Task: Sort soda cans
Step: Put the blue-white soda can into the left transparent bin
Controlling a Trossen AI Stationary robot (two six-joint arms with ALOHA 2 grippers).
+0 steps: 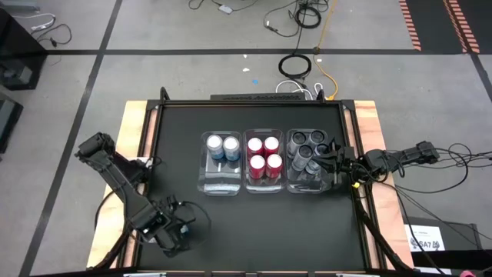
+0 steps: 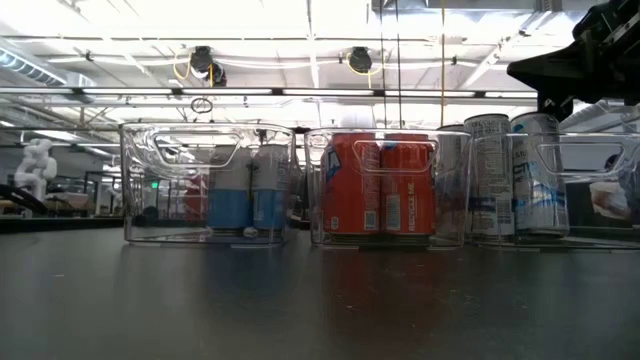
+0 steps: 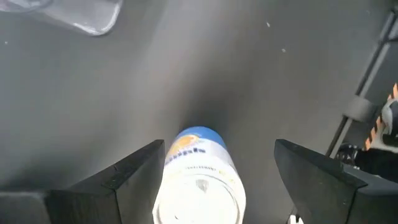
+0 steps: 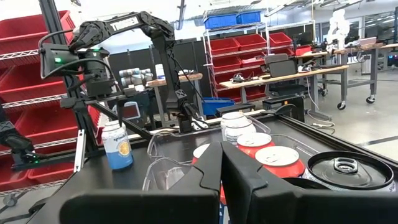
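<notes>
Between the left gripper's (image 3: 217, 186) wide-spread fingers stands a light blue can (image 3: 198, 177) at the table's front-left — centre it, close squarely, lift straight — while the right gripper (image 4: 222, 180), fingers pressed together, hangs over the dark-can bin (image 1: 292, 183).

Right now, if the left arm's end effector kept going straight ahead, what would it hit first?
Probably the light blue can, standing between the open left end effector's fingers; past it only bare black table shows.
</notes>
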